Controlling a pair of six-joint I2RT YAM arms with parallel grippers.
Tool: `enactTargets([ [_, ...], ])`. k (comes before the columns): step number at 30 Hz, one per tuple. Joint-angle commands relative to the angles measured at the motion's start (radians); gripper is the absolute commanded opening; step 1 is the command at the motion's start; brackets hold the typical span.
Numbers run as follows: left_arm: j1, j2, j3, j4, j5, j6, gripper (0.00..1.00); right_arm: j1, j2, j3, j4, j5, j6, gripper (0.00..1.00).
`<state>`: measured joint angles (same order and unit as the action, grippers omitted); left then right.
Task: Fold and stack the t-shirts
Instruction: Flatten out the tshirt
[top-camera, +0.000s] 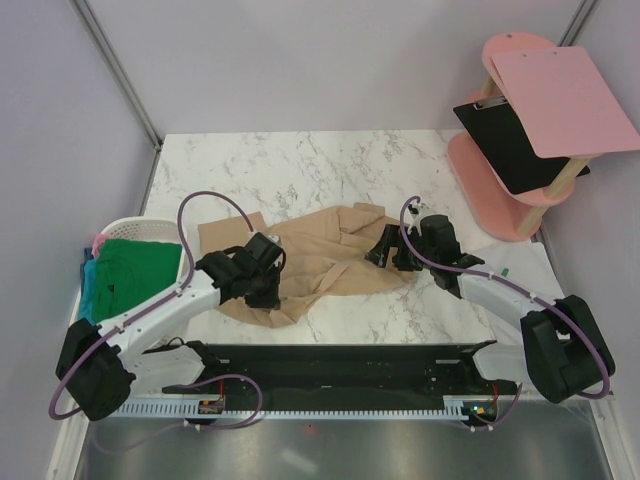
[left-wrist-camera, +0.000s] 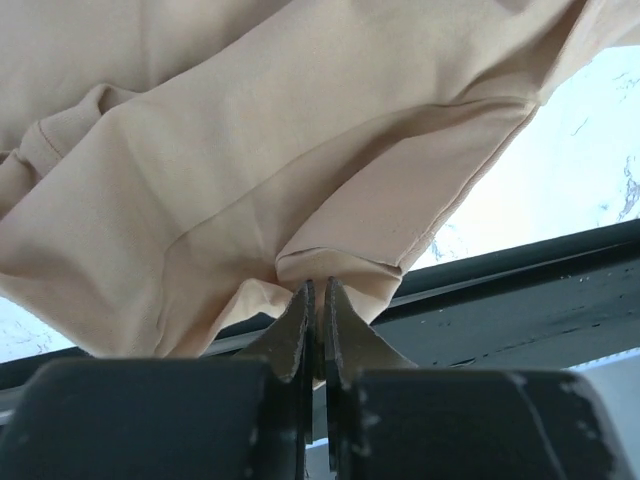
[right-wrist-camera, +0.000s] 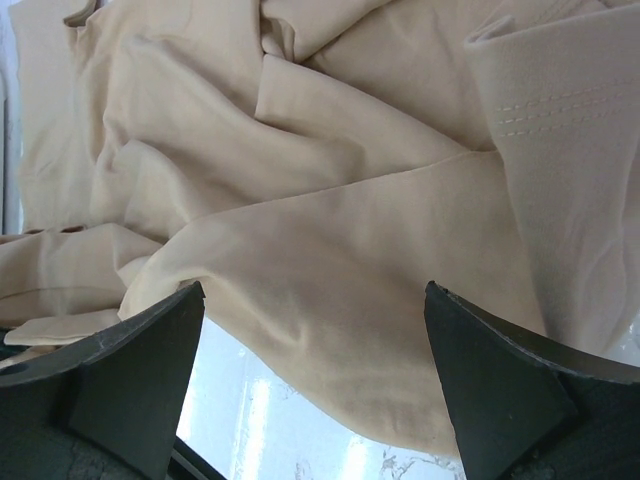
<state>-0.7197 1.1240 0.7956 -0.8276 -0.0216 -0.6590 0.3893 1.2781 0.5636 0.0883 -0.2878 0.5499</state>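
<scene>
Since the left jaws are pinching only a thin fold of the tan t-shirt, crumpled on the table, while the right jaws hang wide open over it, any one-sided pull probably slips free or bunches it worse.

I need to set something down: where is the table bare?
Bare marble: far strip between tan t-shirt and back wall; near patch between it and black rail. Crowded: centre, with left gripper and right gripper; basket at left.

A crumpled tan t-shirt lies on the marble table.
</scene>
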Motion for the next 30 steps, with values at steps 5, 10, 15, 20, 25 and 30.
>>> enactTargets([
  [5,-0.001,-0.094,0.08,-0.043,-0.053,0.002,0.02,0.005,-0.049,0.058,-0.103,0.139,-0.059,0.98],
  [10,-0.003,-0.153,0.195,-0.151,-0.173,-0.013,0.02,0.005,-0.083,0.087,-0.145,0.225,-0.07,0.98],
  [15,-0.001,-0.187,0.333,-0.211,-0.31,-0.001,0.02,-0.001,-0.074,0.157,-0.194,0.357,-0.09,0.98],
  [20,0.0,-0.17,0.473,-0.26,-0.431,0.032,0.02,-0.01,-0.013,0.208,-0.216,0.371,-0.084,0.98],
  [25,0.003,-0.136,0.519,-0.277,-0.457,0.065,0.02,-0.01,0.006,0.21,-0.219,0.398,-0.076,0.98],
  [30,0.006,-0.125,0.524,-0.272,-0.465,0.073,0.02,-0.01,0.076,0.214,-0.211,0.43,-0.117,0.98],
])
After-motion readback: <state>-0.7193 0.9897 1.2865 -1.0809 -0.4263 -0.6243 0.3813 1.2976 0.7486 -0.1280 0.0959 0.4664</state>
